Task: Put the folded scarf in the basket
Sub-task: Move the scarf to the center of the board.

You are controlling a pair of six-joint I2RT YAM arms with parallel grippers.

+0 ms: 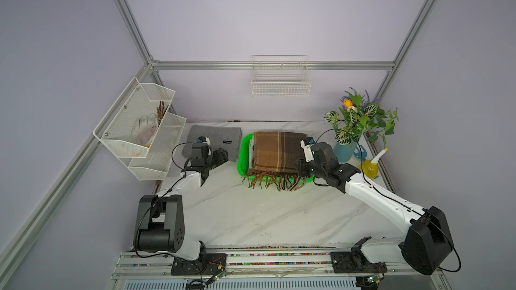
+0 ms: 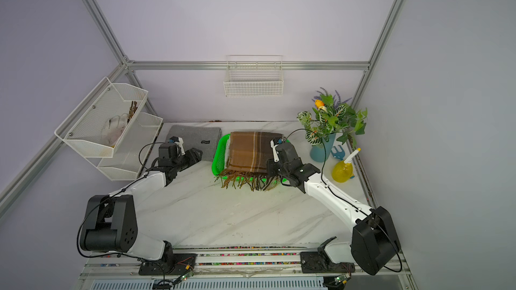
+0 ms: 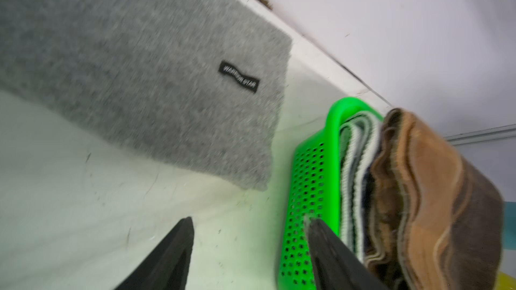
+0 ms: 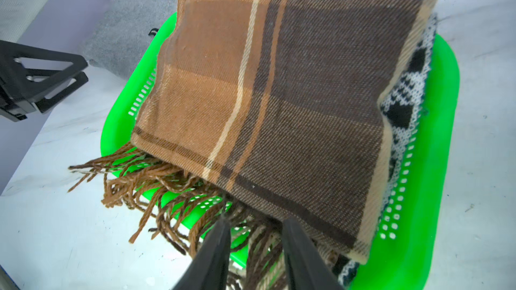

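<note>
Scarf lies in the basket on a knit piece, with its fringe spilling over the near rim, so placing looks nearly done. Left gripper gapes wide and empty beside the basket. Right gripper sits narrow at the fringe; I cannot tell if it grips. Next: let go and tuck the fringe.

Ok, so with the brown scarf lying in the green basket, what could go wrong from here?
The fringe hangs over the near rim of the basket, with strands between the open jaws of the right claw; pulling back could snag them and drag the brown scarf out. It also rides high on a knitted scarf, so it might slide.
</note>
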